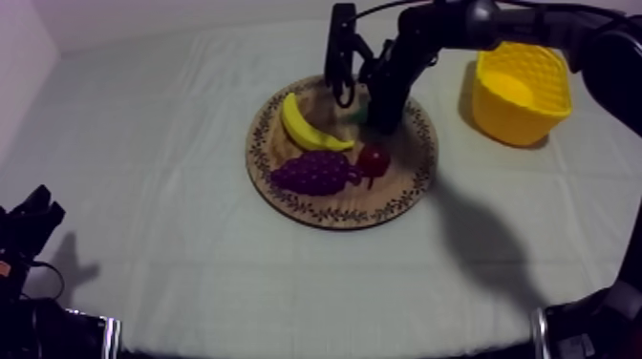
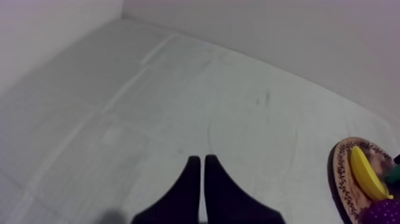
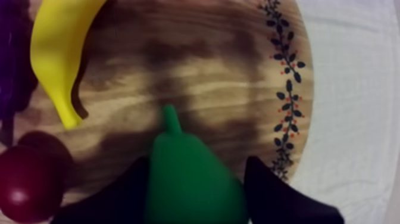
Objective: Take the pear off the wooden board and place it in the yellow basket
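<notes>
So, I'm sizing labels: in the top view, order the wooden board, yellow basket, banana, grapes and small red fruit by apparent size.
1. round wooden board with patterned rim
2. yellow plastic basket
3. curved yellow banana and purple bunch of grapes, about alike
4. small red fruit

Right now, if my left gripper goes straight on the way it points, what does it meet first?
The way looks free as far as shown: the left gripper, shut, points over cloth; the wooden board lies to its side.
</notes>
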Available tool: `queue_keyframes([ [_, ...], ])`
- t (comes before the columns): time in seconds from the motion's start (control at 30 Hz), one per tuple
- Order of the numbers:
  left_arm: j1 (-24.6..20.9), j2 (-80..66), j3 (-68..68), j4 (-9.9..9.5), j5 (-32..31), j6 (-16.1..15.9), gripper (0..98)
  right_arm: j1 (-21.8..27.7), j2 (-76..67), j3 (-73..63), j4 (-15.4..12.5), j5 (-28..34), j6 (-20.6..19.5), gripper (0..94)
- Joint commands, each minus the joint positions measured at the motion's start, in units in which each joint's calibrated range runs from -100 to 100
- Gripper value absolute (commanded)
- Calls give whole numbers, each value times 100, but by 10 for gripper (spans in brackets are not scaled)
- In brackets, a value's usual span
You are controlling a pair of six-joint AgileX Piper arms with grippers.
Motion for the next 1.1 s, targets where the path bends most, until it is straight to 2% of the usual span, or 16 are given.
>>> queue_keyframes([
  [0.0,-3,-4,0,1,-1,0,1,-30,9,58,-18,62,-10,332],
  [0.23,-3,-4,0,1,-1,0,1,-136,-463,444,-2,118,-76,312],
  [0.43,-3,-4,0,1,-1,-1,1,39,-1610,636,-226,925,178,312],
  [0.63,-3,-4,0,1,-1,0,1,577,-2689,133,-490,2267,517,333],
  [0.77,-3,-4,0,1,-1,0,1,1096,-3100,-297,-581,2841,667,353],
  [0.9,-3,-4,0,1,-1,0,1,1563,-3259,-474,-567,3003,737,360],
  [1.07,-3,-4,0,1,-1,0,1,1995,-3233,-285,-504,2772,729,373],
])
